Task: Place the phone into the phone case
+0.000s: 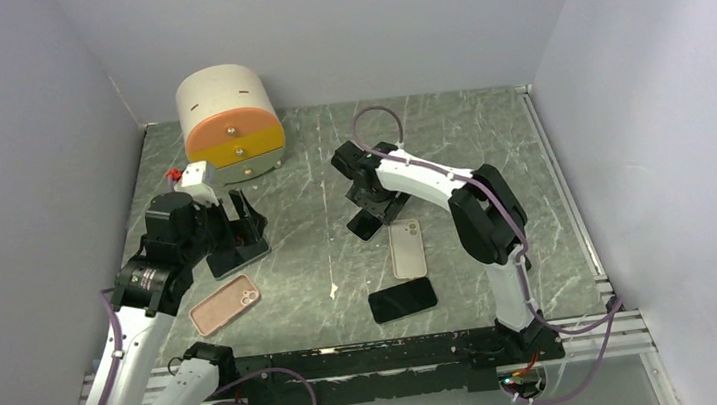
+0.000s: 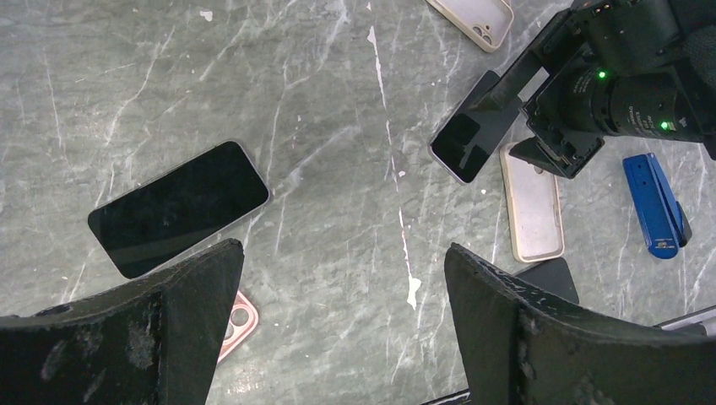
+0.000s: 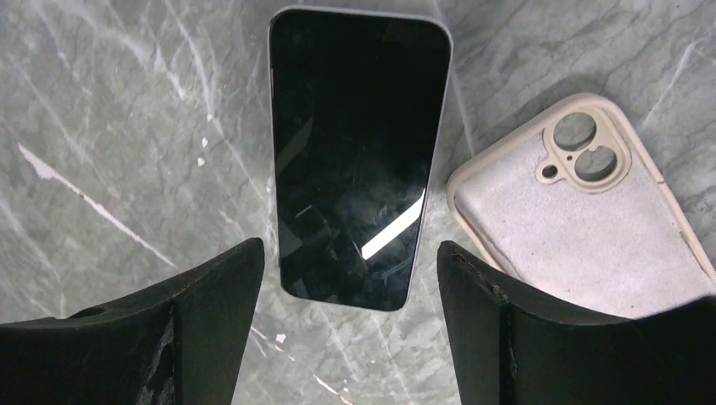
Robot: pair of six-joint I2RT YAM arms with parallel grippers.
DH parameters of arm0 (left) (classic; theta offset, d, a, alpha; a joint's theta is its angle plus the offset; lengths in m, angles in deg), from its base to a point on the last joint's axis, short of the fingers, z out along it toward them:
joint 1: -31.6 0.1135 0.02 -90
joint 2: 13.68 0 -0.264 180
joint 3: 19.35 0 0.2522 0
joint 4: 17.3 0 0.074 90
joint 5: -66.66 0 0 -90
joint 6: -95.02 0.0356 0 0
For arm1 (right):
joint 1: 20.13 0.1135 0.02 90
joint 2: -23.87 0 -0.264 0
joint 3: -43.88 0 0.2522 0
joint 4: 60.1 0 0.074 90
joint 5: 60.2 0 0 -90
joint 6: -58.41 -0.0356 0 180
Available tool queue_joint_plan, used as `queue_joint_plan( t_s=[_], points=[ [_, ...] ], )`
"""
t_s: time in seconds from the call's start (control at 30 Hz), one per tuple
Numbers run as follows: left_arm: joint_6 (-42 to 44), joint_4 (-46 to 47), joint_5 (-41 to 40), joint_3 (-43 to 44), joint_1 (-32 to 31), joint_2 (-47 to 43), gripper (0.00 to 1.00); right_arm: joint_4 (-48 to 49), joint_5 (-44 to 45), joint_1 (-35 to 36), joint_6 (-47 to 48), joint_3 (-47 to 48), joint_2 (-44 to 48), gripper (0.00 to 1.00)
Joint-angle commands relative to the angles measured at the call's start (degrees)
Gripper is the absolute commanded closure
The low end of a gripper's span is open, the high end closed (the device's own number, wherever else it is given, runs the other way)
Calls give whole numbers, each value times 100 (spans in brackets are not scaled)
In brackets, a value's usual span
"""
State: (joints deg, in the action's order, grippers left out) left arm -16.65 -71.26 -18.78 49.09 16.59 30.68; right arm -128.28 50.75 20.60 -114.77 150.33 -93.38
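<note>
A dark-screened phone point(image 3: 359, 160) lies flat on the marble table, with its near end just ahead of my open right gripper point(image 3: 350, 321). A beige phone case point(image 3: 583, 228) lies beside it on the right, with its camera cut-outs at the far end. From above, the right gripper point(image 1: 372, 206) hovers over this phone point(image 1: 365, 228), and the beige case point(image 1: 407, 249) is next to it. A second black phone point(image 1: 402, 299) lies nearer the front. My left gripper point(image 1: 236, 225) is open and empty at the left, above a pink case point(image 1: 225, 305). The pink case's corner shows in the left wrist view point(image 2: 241, 325).
A beige and orange drawer cabinet point(image 1: 231, 125) stands at the back left. The left wrist view shows another beige case point(image 2: 473, 17), a blue object point(image 2: 654, 207) and a flat dark item point(image 2: 549, 278) near the right arm. The walls close in on three sides.
</note>
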Motion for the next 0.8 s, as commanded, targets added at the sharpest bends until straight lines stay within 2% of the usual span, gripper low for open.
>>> queue_joint_plan(
  t_s=[0.0, 0.77],
  points=[
    [71, 75, -78, 219, 15, -68, 6, -239, 62, -130, -137, 229, -189, 22],
    [73, 141, 5, 193, 17, -24, 6, -18, -429, -239, -170, 321, -545, 20]
  ],
)
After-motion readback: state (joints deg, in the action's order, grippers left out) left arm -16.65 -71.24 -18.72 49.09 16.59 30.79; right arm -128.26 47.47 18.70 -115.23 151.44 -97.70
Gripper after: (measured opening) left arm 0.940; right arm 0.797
